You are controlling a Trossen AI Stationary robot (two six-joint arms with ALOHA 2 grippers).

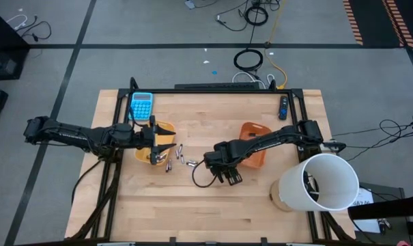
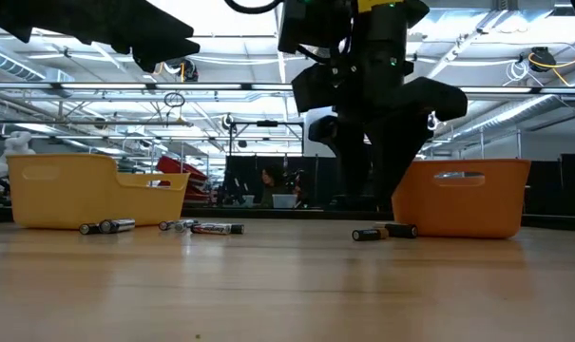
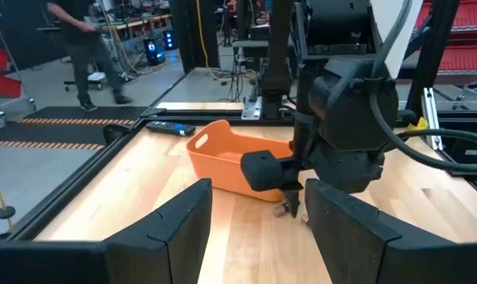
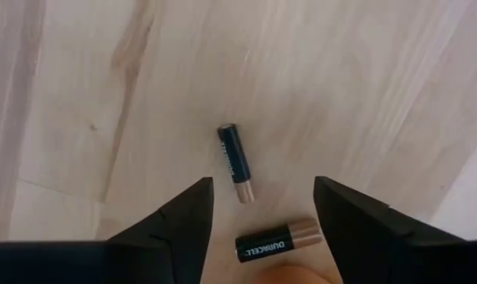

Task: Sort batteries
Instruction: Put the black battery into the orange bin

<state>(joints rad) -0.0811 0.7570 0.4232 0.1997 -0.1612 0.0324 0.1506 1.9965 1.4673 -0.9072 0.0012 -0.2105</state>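
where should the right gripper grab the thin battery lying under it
Across its middle, coming straight down. The thin battery lies flat on the table, so only its long sides offer grip, one finger on each. The right gripper is open just above it. A fatter battery lies close by its copper end, so closing nearer the dark end probably avoids nudging that one.

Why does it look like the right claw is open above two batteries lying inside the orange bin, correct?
Not quite. The right claw is open above two batteries, a slim one and a thicker one, but they lie on the bare wooden table, not inside the orange bin. The right wrist view shows wood under both.
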